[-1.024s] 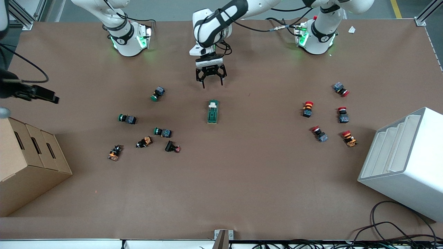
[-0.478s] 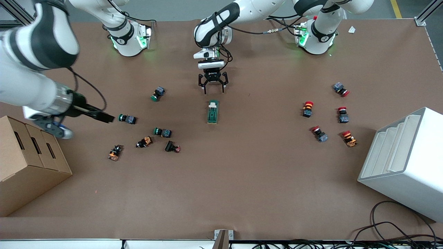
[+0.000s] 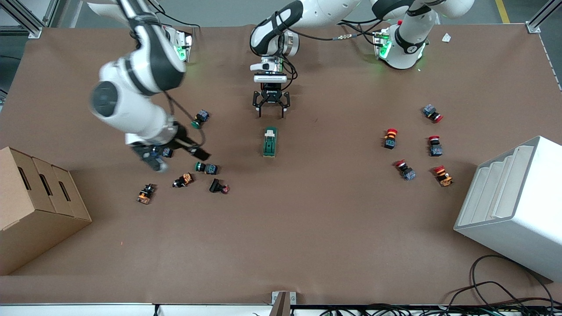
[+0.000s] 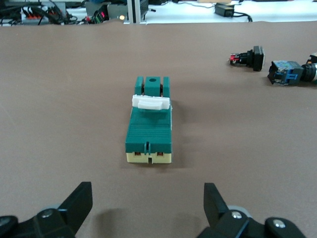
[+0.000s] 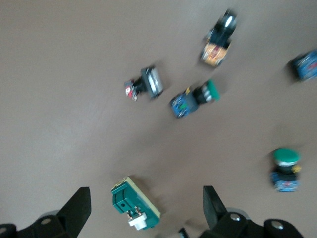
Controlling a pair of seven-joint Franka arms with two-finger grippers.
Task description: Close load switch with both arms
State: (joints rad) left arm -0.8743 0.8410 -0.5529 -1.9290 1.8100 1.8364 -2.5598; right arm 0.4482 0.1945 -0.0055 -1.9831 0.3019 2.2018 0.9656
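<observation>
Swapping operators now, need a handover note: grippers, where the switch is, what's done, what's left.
Left gripper: open, empty, over bare table just on the arms' side of the load switch, lined up with its white-lever end.
Right gripper: open, empty, over the green push buttons toward the right arm's end of the table, not at the switch.
Load switch: flat on the table mid-table, untouched; its white lever sits across the top.
Done: nothing on the switch yet.
Left: bring both grippers onto the switch, likely one steadying the body while the other closes the lever.

Both arms (image 3: 145, 66) white w/ black bands, black cables, green-lit bases (image 3: 386, 48), black clawed end effector (image 3: 271, 115).
</observation>
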